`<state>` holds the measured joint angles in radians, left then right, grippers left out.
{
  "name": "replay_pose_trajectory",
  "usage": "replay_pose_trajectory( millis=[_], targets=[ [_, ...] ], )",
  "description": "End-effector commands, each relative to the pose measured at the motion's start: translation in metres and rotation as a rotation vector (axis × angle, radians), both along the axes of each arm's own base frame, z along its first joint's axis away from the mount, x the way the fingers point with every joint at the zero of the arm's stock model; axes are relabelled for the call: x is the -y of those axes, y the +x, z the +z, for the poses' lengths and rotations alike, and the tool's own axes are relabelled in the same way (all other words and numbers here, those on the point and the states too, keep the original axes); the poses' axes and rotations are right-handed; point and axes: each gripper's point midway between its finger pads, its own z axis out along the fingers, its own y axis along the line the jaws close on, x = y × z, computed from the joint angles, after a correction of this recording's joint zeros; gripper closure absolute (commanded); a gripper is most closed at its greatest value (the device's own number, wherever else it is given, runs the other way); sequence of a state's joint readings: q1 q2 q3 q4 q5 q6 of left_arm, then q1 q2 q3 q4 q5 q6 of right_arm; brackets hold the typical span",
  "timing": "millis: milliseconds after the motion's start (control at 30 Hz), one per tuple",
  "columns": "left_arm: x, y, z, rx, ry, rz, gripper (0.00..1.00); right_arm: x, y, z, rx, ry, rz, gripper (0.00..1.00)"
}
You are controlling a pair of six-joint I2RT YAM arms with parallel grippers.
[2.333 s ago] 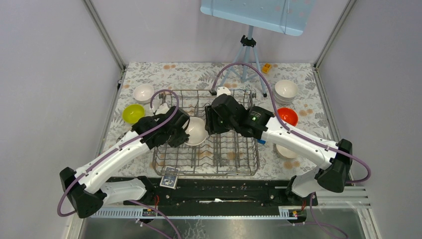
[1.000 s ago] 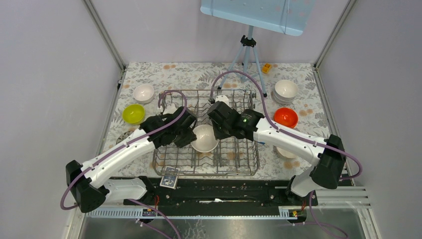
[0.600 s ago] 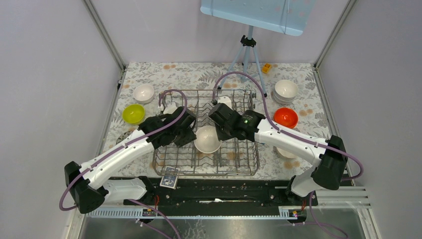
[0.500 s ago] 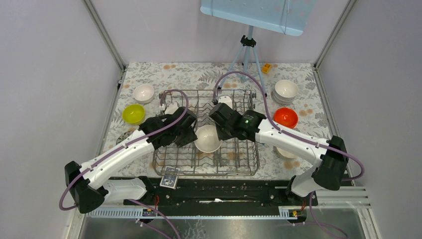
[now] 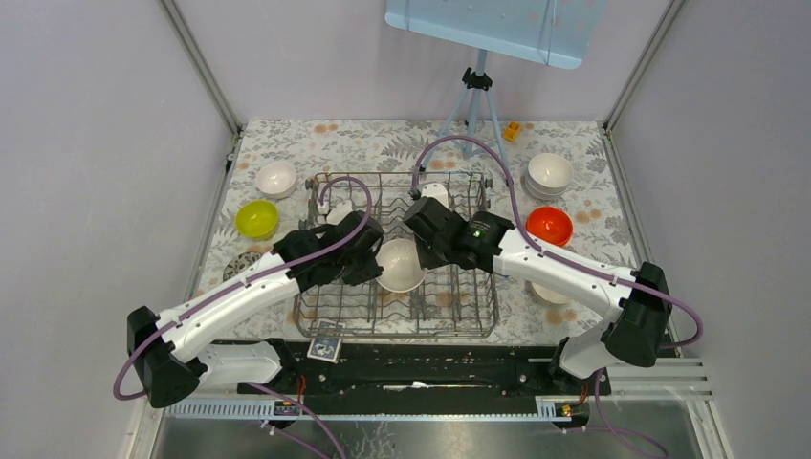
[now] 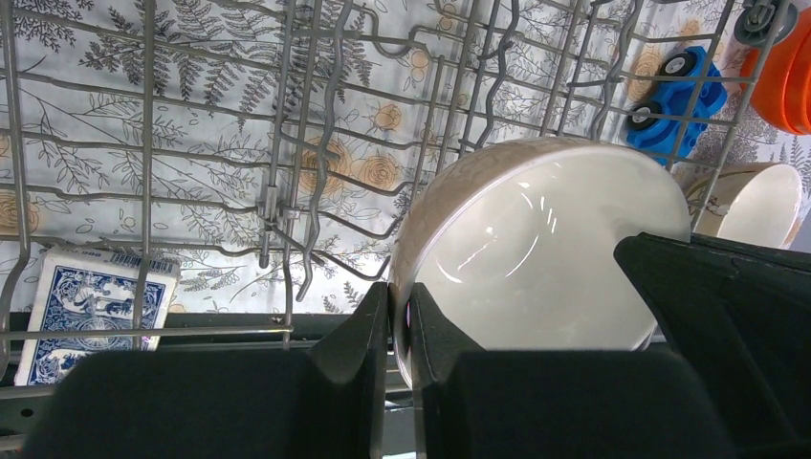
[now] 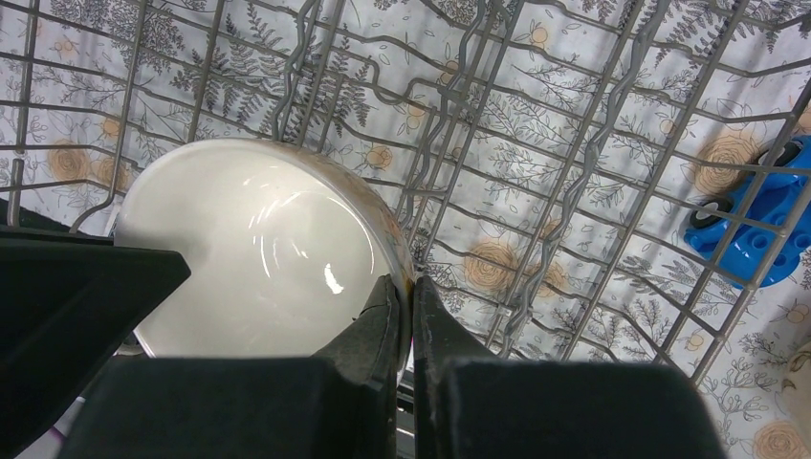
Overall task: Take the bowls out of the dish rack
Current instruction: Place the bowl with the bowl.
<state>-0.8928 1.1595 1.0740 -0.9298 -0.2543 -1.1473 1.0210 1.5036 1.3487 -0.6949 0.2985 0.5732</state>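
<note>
Floral-print tabletop (image 5: 383, 143) between plain pale walls (image 5: 96, 143) carries a large rectangular grey wire dish rack (image 5: 459, 301), its middle rows open with free room all round. Over that middle hangs a round glossy translucent-beige bowl (image 5: 400, 265), tilted, possibly clear of the rack, though the view does not settle it. Left gripper (image 6: 397, 311) pinches the bowl's left rim, jaws nearly closed on the thin wall. The right gripper (image 7: 404, 296) clamps the opposite rim likewise.

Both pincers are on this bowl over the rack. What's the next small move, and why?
Probably open the right pincer and let the left pincer set the bowl down in the rack. Both clamp its rim on opposite sides above the dish rack, so it cannot travel until one releases.
</note>
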Motion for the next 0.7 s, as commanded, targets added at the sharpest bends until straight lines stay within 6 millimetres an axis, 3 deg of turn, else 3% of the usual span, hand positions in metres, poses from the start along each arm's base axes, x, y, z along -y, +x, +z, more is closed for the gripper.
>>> replay_pose_trajectory(
  millis=[0,133,233,400,533,667],
  targets=[
    [0.005,0.004,0.006,0.029,-0.022,-0.018,0.85,-0.008,0.009,0.038,0.087,0.123,-0.041,1.00],
    [0.010,0.003,0.003,0.027,-0.029,-0.048,0.85,-0.007,0.009,0.040,0.089,0.128,-0.047,1.00],
    [0.011,0.003,0.002,0.034,-0.032,-0.059,1.00,-0.006,0.009,0.038,0.087,0.127,-0.048,1.00],
    [0.011,0.003,0.007,0.057,-0.041,-0.078,1.00,-0.008,0.005,0.034,0.072,0.128,-0.021,1.00],
    [0.011,0.004,0.013,0.071,-0.056,-0.070,1.00,-0.007,0.003,0.034,0.071,0.124,-0.002,0.83],
    [0.013,0.007,0.019,0.084,-0.070,-0.064,1.00,-0.004,0.003,0.031,0.067,0.097,0.004,0.79]
  ],
)
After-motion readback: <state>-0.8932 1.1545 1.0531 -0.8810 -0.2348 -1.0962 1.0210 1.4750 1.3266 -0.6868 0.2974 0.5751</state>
